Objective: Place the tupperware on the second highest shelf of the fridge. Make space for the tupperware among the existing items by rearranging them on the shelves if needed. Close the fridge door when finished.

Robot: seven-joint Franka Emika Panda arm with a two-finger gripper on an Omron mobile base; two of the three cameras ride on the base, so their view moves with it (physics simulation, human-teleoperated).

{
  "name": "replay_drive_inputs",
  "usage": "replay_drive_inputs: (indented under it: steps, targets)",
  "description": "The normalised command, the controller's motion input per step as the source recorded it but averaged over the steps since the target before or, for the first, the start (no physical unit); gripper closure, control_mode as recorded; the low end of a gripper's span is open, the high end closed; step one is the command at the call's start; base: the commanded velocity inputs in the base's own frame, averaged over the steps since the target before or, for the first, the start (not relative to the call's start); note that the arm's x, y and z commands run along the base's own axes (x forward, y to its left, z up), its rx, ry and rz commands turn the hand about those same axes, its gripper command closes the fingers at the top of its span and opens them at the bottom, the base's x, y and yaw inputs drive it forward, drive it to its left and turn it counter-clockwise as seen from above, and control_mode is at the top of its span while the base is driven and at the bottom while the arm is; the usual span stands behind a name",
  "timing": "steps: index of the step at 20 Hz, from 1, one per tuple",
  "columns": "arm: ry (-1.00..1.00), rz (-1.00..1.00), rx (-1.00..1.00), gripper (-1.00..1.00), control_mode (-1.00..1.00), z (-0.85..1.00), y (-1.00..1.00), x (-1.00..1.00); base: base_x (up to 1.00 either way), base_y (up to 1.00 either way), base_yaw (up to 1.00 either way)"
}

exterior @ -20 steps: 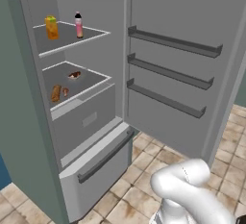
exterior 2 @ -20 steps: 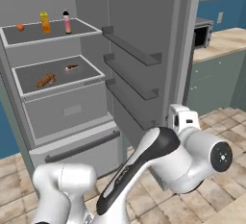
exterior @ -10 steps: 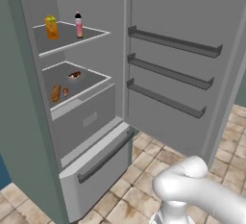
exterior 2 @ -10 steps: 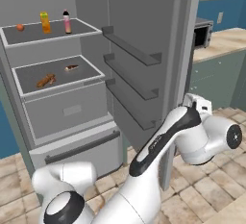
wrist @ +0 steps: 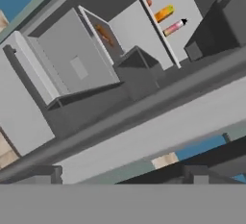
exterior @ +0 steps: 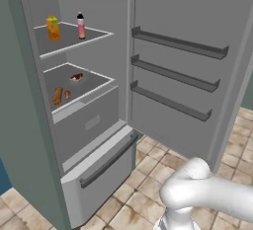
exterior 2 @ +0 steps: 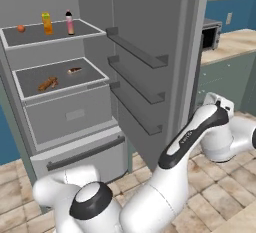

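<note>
The fridge (exterior: 29, 125) stands with its fridge door (exterior: 188, 76) swung wide, filling the left and centre of the left base view and carrying three dark door racks (exterior: 173, 73) stacked one above another. Two inner shelves (exterior: 74, 44) show at the upper left of that frame. On the higher one stand a yellow-orange carton (exterior: 53, 28) and a pink bottle with dark cap (exterior: 81, 26), apart from each other. The lower shelf holds three brown sausage-like foods (exterior: 58, 95), two near its left front and one further back.

The right base view adds what the left one lacks: a small orange round fruit (exterior 2: 20, 28) at the upper left, left of the carton (exterior 2: 46, 23) and bottle (exterior 2: 70, 22), so three items share that shelf. It also shows a dark microwave (exterior 2: 211, 33) on a pale counter (exterior 2: 235, 42) at the upper right, past the door's edge (exterior 2: 197, 52). There I count three brown pieces (exterior 2: 48, 83) on the lower shelf. A bottom drawer (exterior 2: 80, 149) with a horizontal handle sits below.

The hand view, rolled sideways, looks past the door's side edge (wrist: 144, 107) at the shelves, with fruit (wrist: 149, 2), carton (wrist: 164, 13) and bottle (wrist: 175, 26) at its upper right.

The gripper's jaws stand fully apart, with nothing between them. I cannot find the tupperware in these frames.
</note>
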Motion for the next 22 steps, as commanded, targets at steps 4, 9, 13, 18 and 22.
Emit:
replay_drive_inputs:
  steps: [4,9,13,18,22]
  targets:
    - [0.00,0.01,0.02,-1.00,-1.00,-0.16,-0.03,0.36,0.00,0.00,0.00]
    - [0.02,0.03,0.04,-1.00,-1.00,-0.04,-0.04,0.50,0.00,0.00,0.00]
    - [0.03,0.04,0.05,-1.00,-1.00,0.00,-0.09,0.59,0.00,0.00,0.00]
    - [0.01,0.09,0.00,-1.00,-1.00,-0.06,0.00,0.47,0.00,0.00,0.00]
    - [0.02,0.23,0.00,-1.00,-1.00,-0.07,0.19,0.11,0.00,0.00,0.00]
